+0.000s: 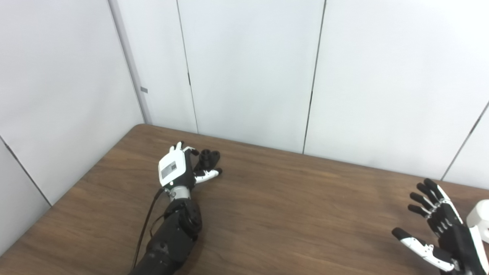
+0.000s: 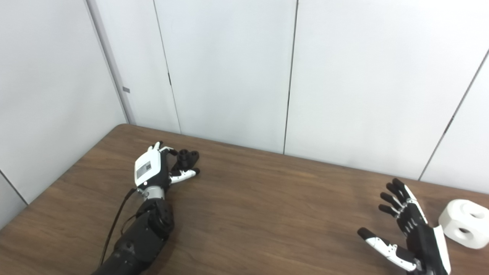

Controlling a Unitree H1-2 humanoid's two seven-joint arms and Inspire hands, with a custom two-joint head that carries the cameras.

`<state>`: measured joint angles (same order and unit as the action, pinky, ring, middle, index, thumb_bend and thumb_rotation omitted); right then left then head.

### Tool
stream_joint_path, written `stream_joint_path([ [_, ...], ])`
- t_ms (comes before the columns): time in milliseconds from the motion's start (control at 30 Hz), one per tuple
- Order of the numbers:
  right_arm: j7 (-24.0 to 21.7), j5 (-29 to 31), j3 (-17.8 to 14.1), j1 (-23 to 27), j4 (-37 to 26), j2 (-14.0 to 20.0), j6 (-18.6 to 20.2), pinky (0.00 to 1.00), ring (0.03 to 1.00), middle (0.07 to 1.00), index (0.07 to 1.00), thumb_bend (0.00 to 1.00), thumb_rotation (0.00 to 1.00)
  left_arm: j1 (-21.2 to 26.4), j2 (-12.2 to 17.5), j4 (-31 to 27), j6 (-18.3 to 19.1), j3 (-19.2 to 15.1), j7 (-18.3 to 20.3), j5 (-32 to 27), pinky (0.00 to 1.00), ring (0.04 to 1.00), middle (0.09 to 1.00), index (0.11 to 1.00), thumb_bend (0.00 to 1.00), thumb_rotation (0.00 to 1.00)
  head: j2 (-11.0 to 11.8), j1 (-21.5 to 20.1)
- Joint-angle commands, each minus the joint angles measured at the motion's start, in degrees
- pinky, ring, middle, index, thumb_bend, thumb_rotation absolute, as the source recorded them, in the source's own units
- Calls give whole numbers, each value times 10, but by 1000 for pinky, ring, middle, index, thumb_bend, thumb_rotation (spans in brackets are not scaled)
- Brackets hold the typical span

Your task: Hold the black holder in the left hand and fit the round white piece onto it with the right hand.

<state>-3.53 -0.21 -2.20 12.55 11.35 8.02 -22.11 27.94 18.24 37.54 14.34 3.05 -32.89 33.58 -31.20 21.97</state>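
The black holder (image 1: 209,157) is a small dark piece with round sockets, resting on the brown table at the far left. My left hand (image 1: 178,168) lies just left of it, fingers spread, with the thumb (image 1: 208,174) stretched out below the holder and nothing grasped. The round white piece (image 2: 464,223), a chunky white block with round holes, sits on the table at the right edge. My right hand (image 2: 408,229) hovers just left of it, open, palm turned toward the middle of the table, and apart from the piece.
The brown wooden table (image 1: 290,214) runs up to white wall panels (image 1: 248,68) at the back and left. A black cable (image 1: 147,225) trails along my left forearm. Bare wood lies between the two hands.
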Motion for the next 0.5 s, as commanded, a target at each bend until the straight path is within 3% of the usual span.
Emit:
stream_joint_path([
  [0,2,3,-2,-13,7,1,-5,741,836,893,901,570,215,-21,-12,28,3,10,-14,3,845,963,952,693,968,420,-1,0],
  [200,-1,9,-6,-16,4,6,-5,748,835,892,897,574,241,-19,-11,50,17,22,-24,13,818,965,959,703,955,444,-4,1],
  [467,-4,13,-9,-18,-1,11,-3,764,836,896,898,562,229,-10,-13,84,27,23,-43,7,866,984,971,727,920,407,-7,3],
])
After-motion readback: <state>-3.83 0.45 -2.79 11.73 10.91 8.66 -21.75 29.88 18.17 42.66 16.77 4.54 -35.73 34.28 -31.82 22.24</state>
